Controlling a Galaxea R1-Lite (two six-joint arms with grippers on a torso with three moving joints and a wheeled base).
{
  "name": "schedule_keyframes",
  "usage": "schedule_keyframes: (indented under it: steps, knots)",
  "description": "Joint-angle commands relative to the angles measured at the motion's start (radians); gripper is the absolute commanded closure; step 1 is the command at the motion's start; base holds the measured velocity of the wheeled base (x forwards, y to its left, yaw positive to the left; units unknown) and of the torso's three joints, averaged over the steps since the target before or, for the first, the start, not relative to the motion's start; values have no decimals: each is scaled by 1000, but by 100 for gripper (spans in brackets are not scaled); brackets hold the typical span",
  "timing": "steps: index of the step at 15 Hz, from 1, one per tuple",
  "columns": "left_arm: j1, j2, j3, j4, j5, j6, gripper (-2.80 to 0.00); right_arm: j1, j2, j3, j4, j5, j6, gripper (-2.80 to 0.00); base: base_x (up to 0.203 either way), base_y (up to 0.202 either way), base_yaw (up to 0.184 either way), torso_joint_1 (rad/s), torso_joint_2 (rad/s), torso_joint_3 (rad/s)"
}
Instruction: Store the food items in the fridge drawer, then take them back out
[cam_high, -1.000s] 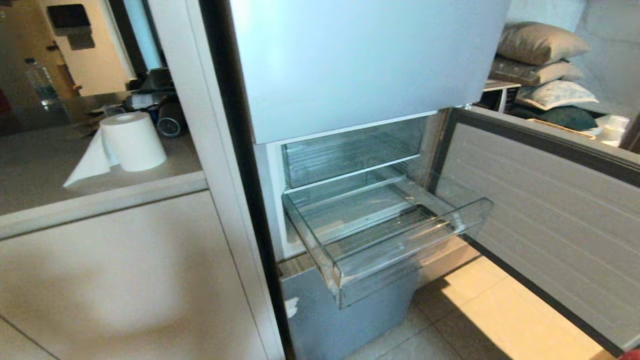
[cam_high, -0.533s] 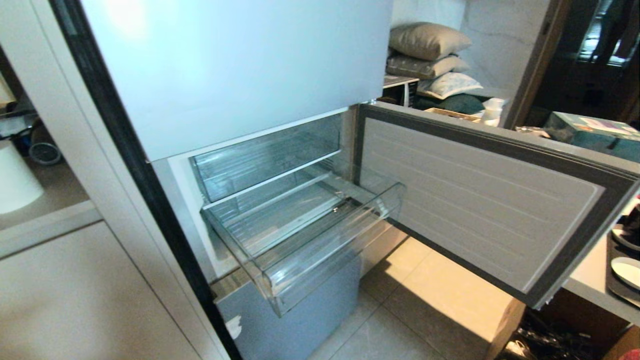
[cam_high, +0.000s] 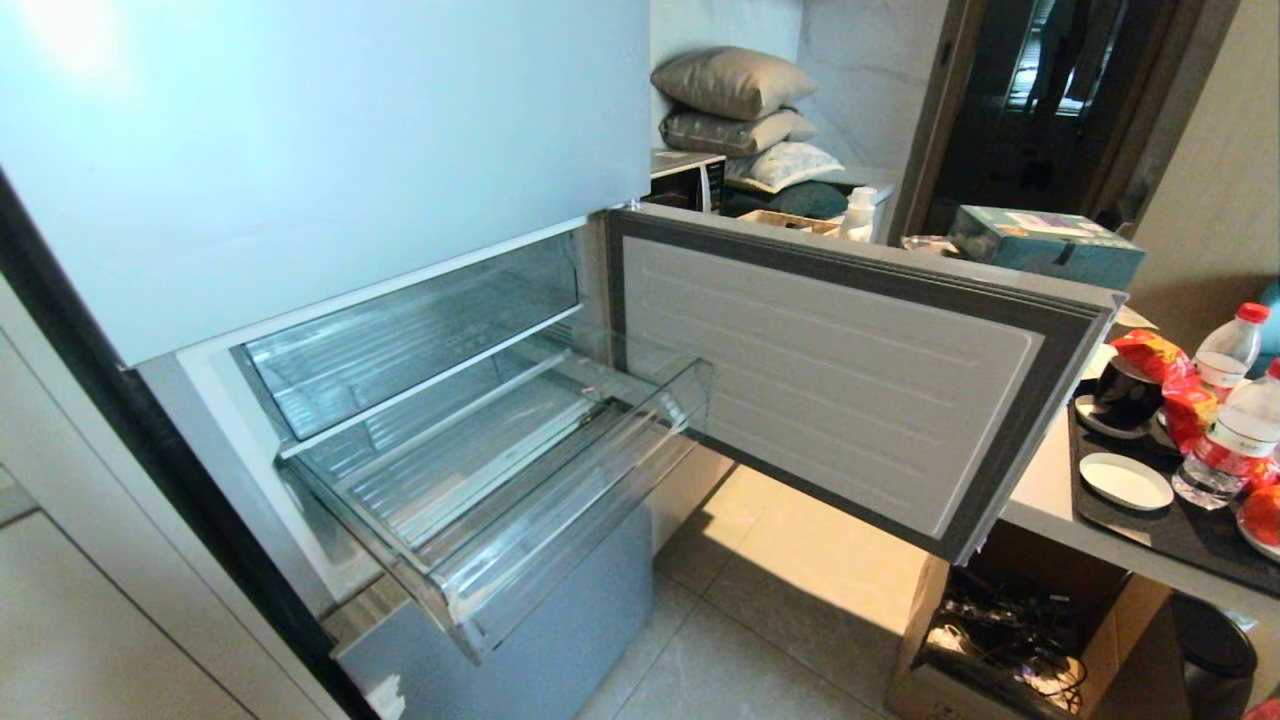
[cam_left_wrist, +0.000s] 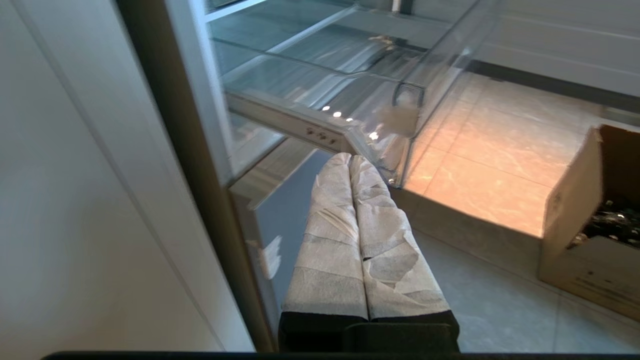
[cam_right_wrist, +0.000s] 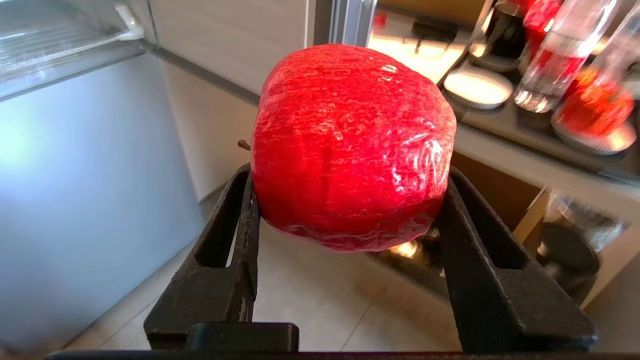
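The fridge drawer (cam_high: 570, 510) stands pulled out and holds nothing, its clear front lip over the tiled floor. My right gripper (cam_right_wrist: 350, 175) is shut on a shiny red food item (cam_right_wrist: 350, 145), gripped on both sides and held above the floor beside the pale-blue fridge front. A second red food item (cam_high: 1262, 515) lies on a plate on the table at the far right, also showing as a red piece (cam_right_wrist: 595, 107) in the right wrist view. My left gripper (cam_left_wrist: 351, 159), fingers wrapped in white tape, is shut and empty, just below the drawer's (cam_left_wrist: 350, 95) front corner.
The fridge door (cam_high: 830, 370) hangs wide open to the right of the drawer. An open cardboard box (cam_high: 1010, 620) sits on the floor under the table edge. The table carries water bottles (cam_high: 1225, 440), a white dish (cam_high: 1125, 480) and a red snack bag (cam_high: 1165, 385).
The whole head view has swung to the right: the counter with the paper roll has left the picture and the table has come in. The drawer stays pulled out.
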Motion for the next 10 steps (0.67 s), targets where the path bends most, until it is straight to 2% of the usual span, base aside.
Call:
schedule_keyframes:
  steps: [1, 3, 6, 8, 10]
  knots:
    - [-1, 0, 2, 0, 0, 0, 0, -3, 112, -73, -4, -37, 61, 0, 0, 0, 0, 0, 0, 0]
    - [-1, -1, 2, 0, 0, 0, 0, -39, 264, -150, 0, -61, 142, 0, 0, 0, 0, 0, 0, 0]
    - [-1, 0, 2, 0, 0, 0, 0, -172, 537, -248, -1, -67, 255, 0, 0, 0, 0, 0, 0, 0]
    - [-1, 0, 2, 0, 0, 0, 0, -281, 724, -302, -29, -48, 292, 0, 0, 0, 0, 0, 0, 0]
    - [-1, 0, 2, 0, 0, 0, 0, -350, 917, -333, -121, -17, 312, 0, 0, 0, 0, 0, 0, 0]
